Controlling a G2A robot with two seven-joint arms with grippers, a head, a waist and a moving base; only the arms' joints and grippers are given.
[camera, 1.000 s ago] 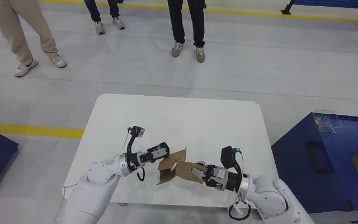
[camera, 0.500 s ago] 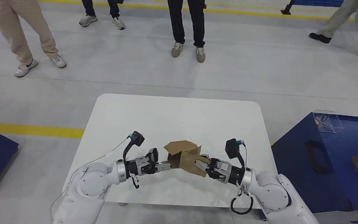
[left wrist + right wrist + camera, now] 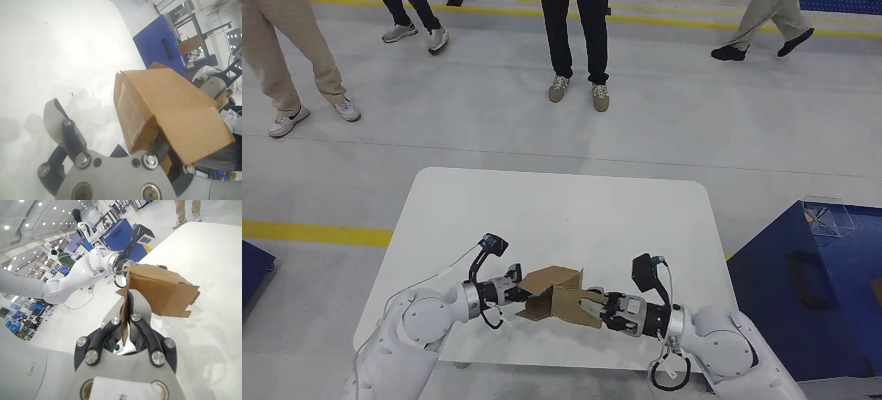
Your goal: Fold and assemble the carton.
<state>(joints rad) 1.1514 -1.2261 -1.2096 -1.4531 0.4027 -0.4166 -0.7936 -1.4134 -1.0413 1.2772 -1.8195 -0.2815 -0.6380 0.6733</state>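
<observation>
Over the near edge of the white table (image 3: 542, 200), midway along it: brown carton (image 3: 557, 295), half opened into a sleeve, end flaps loose, held clear of the surface. Pinched by a flap on its right side in the right gripper (image 3: 128, 298), jaws closed tight on the cardboard. Met at its left end by the left gripper (image 3: 102, 123), fingers spread wide, one tucked into the open end, the other clear of the cardboard. Blue cabinet (image 3: 822, 290) off to the right.

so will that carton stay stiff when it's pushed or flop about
Probably light: the right gripper holds the carton by one pinched flap. Panels look flat, so likely stiff; the creases should hinge easily, since loose flaps splay.
</observation>
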